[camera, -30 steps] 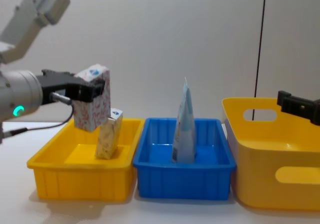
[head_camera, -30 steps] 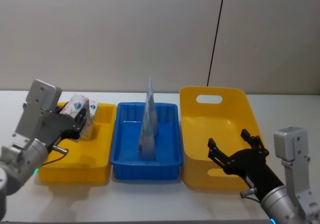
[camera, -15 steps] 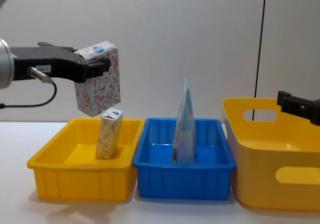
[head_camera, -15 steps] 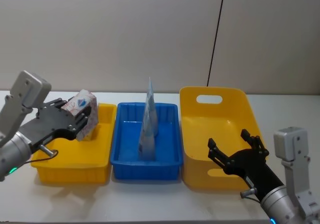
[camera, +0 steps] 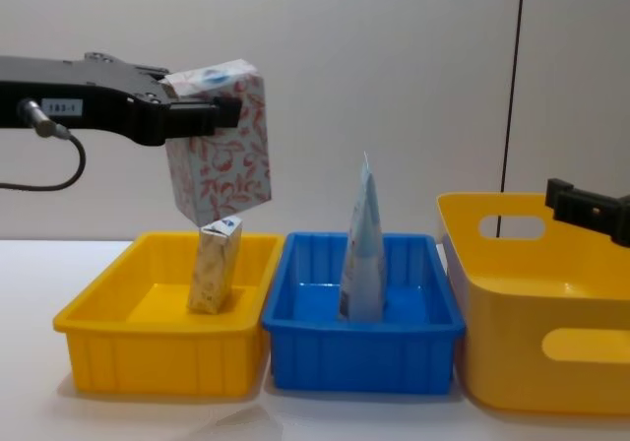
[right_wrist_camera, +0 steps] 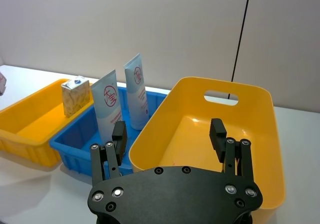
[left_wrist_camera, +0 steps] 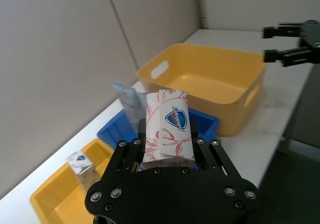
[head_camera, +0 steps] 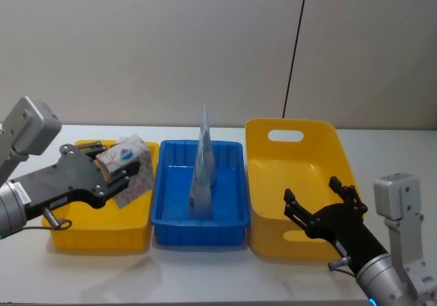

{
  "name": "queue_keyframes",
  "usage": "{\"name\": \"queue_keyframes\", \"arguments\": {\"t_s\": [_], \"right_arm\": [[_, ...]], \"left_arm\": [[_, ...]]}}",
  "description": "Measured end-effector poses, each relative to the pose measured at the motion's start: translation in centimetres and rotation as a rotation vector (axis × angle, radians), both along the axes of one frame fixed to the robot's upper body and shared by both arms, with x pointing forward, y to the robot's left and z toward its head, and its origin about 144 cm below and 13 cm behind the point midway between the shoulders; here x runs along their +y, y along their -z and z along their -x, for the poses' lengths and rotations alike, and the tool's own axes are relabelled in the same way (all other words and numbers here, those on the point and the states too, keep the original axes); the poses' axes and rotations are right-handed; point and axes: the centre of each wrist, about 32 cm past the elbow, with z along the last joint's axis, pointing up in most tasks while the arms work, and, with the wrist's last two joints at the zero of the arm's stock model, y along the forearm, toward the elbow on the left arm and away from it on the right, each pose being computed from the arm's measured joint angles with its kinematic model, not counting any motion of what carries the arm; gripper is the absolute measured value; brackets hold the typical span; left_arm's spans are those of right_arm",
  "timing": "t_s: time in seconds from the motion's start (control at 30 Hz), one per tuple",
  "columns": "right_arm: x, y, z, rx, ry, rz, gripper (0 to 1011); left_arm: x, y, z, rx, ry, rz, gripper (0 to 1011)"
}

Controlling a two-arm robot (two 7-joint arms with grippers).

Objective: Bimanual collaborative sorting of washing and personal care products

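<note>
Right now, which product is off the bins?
The red-leaf white box, held by the left gripper above the small yellow bin; carton and pouches stand in bins. Right gripper idles.

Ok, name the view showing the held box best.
Chest view: the box shows nearly whole, side-on, gripped at its top by the left end effector. Left wrist view shows its logo face, gripped end hidden. Head view shows it partly covered.

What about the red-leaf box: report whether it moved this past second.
Yes. In the chest view the red-leaf box, in the left gripper, rose and shifted right, now above the yellowish carton.
</note>
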Motion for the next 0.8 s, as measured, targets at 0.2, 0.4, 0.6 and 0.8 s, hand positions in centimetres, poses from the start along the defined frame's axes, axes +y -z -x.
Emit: {"name": "queue_keyframes", "arguments": {"t_s": [0.2, 0.4, 0.6, 0.8], "right_arm": [[0.0, 0.0, 0.0, 0.0, 0.0, 0.0, 1000], [0.0, 0.0, 0.0, 0.0, 0.0, 0.0, 1000], [0.0, 0.0, 0.0, 0.0, 0.0, 0.0, 1000], [0.0, 0.0, 0.0, 0.0, 0.0, 0.0, 1000]], "left_arm": [[0.2, -0.6, 0.0, 0.014, 0.102, -0.019, 383], [0.2, -1.0, -0.2, 0.031, 0.193, -0.031, 383], [-0.3, -1.0, -0.7, 0.065, 0.308, -0.046, 383], [-0.8, -0.7, -1.4, 0.096, 0.392, -0.054, 383]]}}
